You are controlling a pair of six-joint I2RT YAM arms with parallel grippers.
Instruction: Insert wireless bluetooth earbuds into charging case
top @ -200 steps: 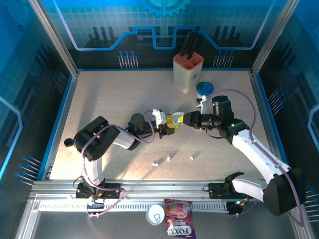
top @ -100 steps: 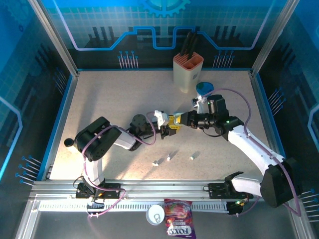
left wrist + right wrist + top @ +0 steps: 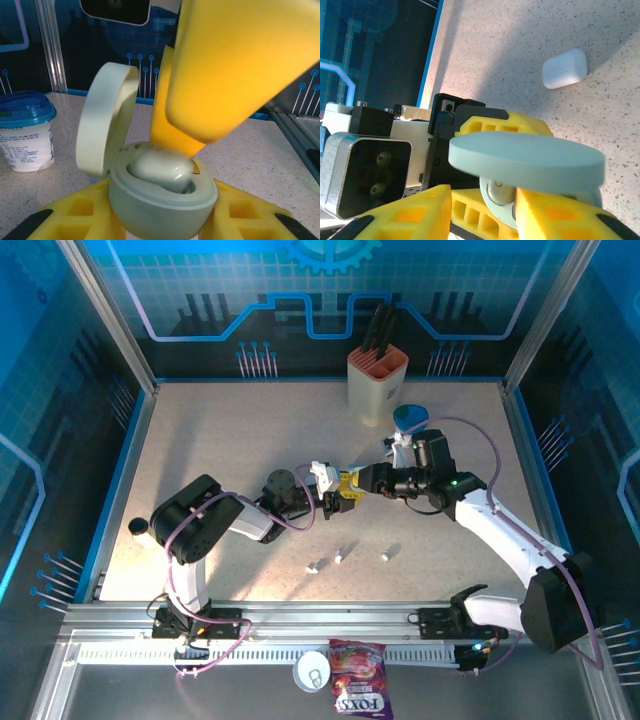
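My left gripper (image 3: 333, 492) is shut on the pale green charging case (image 3: 160, 205), yellow fingers (image 3: 65, 215) clamping its base. Its lid (image 3: 102, 125) stands open. A white earbud (image 3: 157, 170) lies in the case's well. My right gripper (image 3: 362, 480) meets the case from the right, and one yellow fingertip (image 3: 180, 140) rests against that earbud. From the right wrist, the lid (image 3: 525, 157) crosses the frame and the earbud (image 3: 499, 191) sits in the gap between my parted right fingers (image 3: 405, 215). Three loose earbuds (image 3: 339, 557) lie on the table nearer the arm bases.
A white closed case (image 3: 564, 68) lies on the tabletop beyond the grippers. A knife block (image 3: 377, 380) and a blue-lidded cup (image 3: 410, 418) stand at the back. A snack bag (image 3: 358, 690) and a white disc (image 3: 312, 672) lie off the front rail.
The right gripper has shifted slightly left onto the case and its jaws have parted, leaving the earbud in the well. The left gripper keeps holding the case in place.
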